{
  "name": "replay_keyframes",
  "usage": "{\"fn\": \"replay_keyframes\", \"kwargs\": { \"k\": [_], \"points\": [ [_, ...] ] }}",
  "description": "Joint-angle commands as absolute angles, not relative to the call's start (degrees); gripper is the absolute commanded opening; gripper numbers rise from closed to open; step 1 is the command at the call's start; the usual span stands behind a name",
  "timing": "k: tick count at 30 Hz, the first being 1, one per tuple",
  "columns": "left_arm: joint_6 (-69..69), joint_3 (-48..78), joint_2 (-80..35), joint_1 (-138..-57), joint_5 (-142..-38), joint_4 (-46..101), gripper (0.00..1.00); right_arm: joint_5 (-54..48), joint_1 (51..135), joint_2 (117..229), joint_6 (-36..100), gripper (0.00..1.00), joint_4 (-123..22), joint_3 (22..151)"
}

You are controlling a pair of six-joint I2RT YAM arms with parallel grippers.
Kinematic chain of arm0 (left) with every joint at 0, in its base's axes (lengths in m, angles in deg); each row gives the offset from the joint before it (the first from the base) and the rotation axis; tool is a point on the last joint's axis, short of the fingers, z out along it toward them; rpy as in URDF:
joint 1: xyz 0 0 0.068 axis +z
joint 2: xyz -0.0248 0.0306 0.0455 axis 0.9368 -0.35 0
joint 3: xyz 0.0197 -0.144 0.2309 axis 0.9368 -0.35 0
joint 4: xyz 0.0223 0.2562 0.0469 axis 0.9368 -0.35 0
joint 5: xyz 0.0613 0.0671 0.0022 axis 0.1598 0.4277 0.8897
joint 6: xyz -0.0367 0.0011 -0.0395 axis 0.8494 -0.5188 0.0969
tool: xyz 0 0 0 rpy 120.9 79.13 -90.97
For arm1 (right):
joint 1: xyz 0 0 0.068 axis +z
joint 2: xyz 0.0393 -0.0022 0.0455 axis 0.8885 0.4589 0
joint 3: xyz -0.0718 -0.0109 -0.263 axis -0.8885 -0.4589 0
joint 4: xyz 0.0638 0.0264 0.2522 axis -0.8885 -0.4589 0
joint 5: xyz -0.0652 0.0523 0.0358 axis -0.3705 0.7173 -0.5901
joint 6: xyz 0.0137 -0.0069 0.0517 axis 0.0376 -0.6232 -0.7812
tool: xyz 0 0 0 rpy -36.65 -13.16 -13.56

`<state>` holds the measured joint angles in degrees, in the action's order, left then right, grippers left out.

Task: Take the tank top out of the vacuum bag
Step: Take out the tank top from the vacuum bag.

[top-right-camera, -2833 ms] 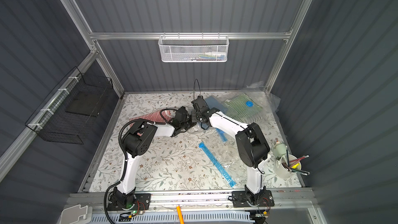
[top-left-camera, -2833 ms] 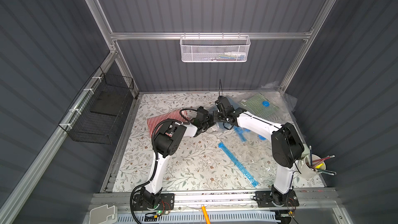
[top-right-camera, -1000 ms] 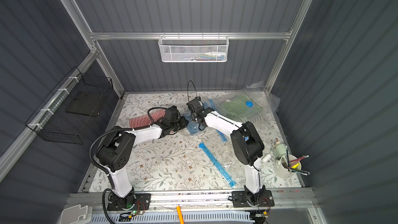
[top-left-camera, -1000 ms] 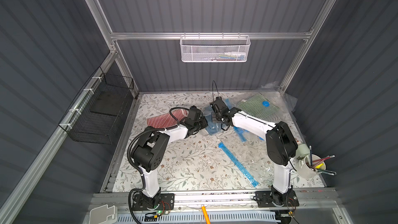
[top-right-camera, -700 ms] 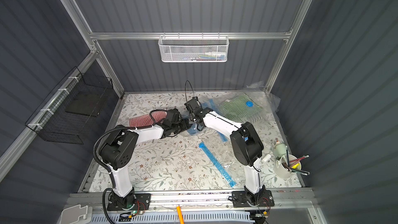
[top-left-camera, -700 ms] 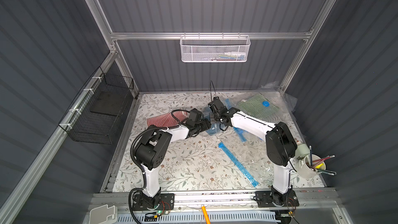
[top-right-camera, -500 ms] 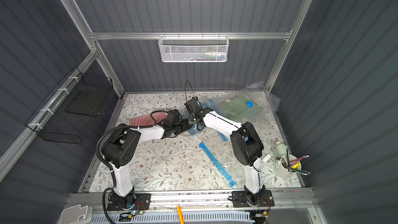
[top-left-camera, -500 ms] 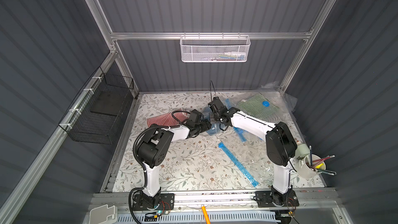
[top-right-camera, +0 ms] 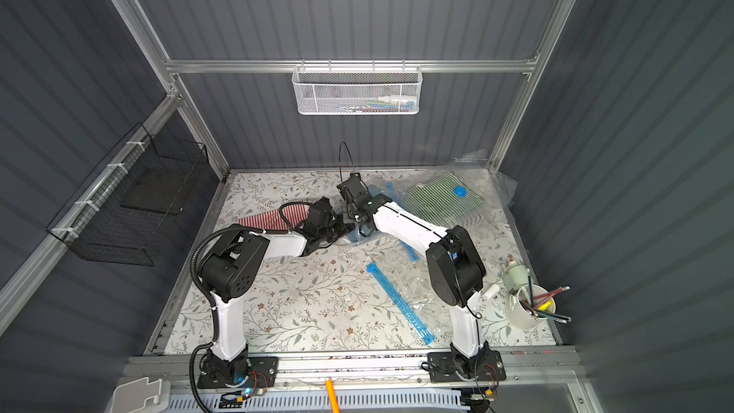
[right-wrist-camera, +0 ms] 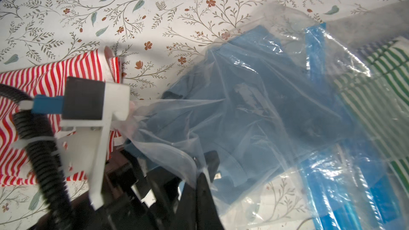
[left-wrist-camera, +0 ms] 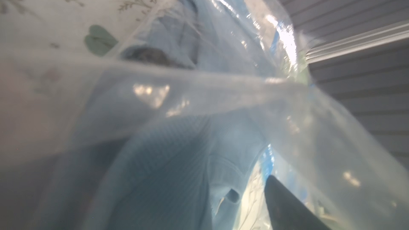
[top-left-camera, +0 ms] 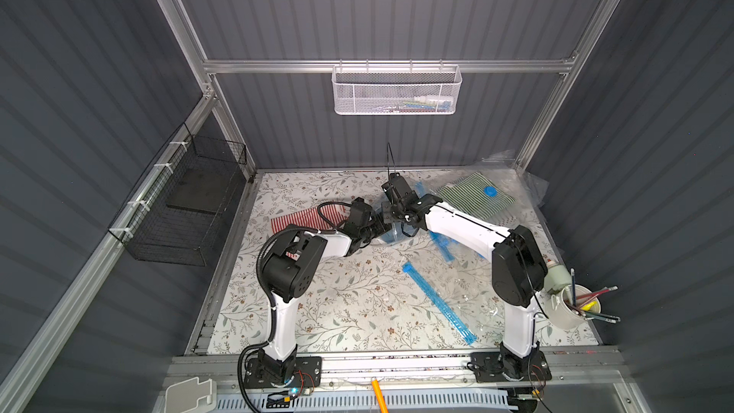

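Just ahead of the wide-open, empty left tool (top-left-camera: 377, 229), inside the vacuum bag (right-wrist-camera: 168, 151) pinched by the closed right tool (right-wrist-camera: 200, 180), lies the tank top (right-wrist-camera: 254, 107): reach-in underway, fabric grab likely next.

Dial centred on the tabletop (top-left-camera: 337, 311), 12 o'clock at the back wall.

- Vacuum bag (right-wrist-camera: 254, 195): just off centre toward 12, tank top (right-wrist-camera: 254, 98) inside it.
- Loose garment (top-left-camera: 302, 218): at 10, beside that bag.
- Second bagged garment (top-left-camera: 472, 196): at 1.
- Pencil cup (top-left-camera: 572, 307): at the 4 o'clock edge.
- Another bag (top-left-camera: 433, 299): flat at 5.
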<state>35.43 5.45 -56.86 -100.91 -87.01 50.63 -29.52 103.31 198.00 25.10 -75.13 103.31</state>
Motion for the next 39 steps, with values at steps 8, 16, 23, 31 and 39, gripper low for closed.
{"fn": "replay_keyframes", "kwargs": {
  "k": [8, 16, 23, 31, 39],
  "points": [
    [36.65, 9.04, -69.21, -101.48, -88.48, 44.68, 0.25, -29.66, 103.44, 196.80, 24.39, 0.00, -73.05, 103.10],
    [28.25, 11.32, -64.20, -101.49, -86.06, 39.13, 0.00, -33.63, 103.39, 196.66, 25.55, 0.00, -72.84, 100.30],
    [26.85, 11.13, -55.91, -100.40, -87.03, 34.54, 0.00, -38.73, 103.62, 197.48, 26.00, 0.00, -72.78, 98.63],
    [31.43, 11.51, -54.77, -97.65, -94.69, 35.16, 0.00, -45.00, 105.95, 199.81, 27.60, 0.00, -72.42, 98.72],
    [32.13, 11.99, -51.06, -95.82, -97.97, 33.89, 0.00, -46.42, 106.61, 201.91, 27.69, 0.00, -72.64, 98.62]
  ]
}}
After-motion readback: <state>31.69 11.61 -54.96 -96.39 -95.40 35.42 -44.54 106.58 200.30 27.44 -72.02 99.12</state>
